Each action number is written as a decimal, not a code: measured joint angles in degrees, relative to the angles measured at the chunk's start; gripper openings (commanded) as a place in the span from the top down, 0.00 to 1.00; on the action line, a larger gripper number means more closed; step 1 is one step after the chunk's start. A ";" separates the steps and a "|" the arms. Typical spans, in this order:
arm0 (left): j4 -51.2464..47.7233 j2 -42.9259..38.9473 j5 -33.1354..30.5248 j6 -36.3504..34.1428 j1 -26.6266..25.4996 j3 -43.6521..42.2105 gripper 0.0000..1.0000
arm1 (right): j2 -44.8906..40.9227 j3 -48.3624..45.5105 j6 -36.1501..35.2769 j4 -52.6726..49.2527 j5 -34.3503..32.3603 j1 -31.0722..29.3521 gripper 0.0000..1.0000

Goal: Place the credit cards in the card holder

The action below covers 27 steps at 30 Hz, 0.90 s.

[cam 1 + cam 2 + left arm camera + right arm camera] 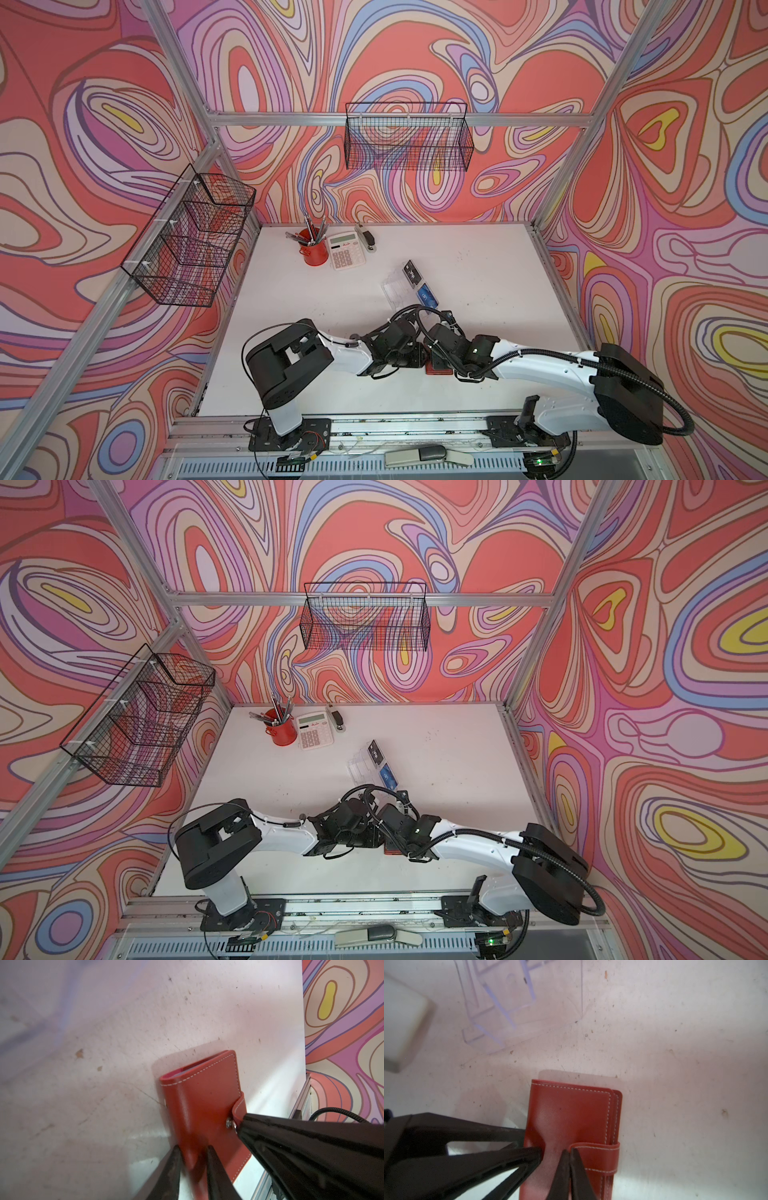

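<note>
Item: card holder (571, 1113), red, white-stitched, closed. It is lying flat on the counter (675, 1064) at the near middle, under both wrists. In both top views only a red sliver is showing between the arms.

Long axis: it is running away from both pincers, the far short end aiming roughly at the clear acrylic stand (500, 1007).

Holding, left pincer (193, 1148): narrowly parted and bearing down on the spine side. One finger is denting the cover, the other is sitting at the spine edge, and the fold is caught between them.

Holding, right pincer (569, 1152): closed tight, pinching the free end of the snap tab strap (598, 1155). That end is curling up off the cover, and a metal stud (228, 1124) is showing beneath.

Governing relation: the strap is crossing the long axis at right angles and wrapping round the open edge opposite the spine. The right pincer is the nearer one. Judged next: the tab is peeling outward, away from the left pincer's hold.

Pending: credit cards, namely a black card (410, 274) and a blue card (428, 296), are standing in the stand, well apart beyond the holder.
</note>
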State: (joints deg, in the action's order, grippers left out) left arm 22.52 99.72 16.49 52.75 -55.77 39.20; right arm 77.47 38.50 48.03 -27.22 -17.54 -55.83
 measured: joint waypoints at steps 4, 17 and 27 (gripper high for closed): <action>-0.02 0.00 0.00 0.00 0.00 0.00 0.75 | 0.00 0.00 -0.02 -0.02 0.04 0.22 1.00; -0.07 0.00 0.00 0.00 0.00 0.00 0.75 | 0.81 -0.04 -0.61 -0.24 0.33 0.31 1.00; -0.13 0.00 0.00 -0.02 0.00 0.00 0.75 | 1.14 -0.04 -0.90 -0.13 0.33 0.31 1.00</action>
State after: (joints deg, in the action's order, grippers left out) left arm 22.39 99.72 16.49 52.73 -55.77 39.20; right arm 78.61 38.46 47.13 -27.35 -17.21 -55.53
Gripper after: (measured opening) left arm 0.250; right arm 0.047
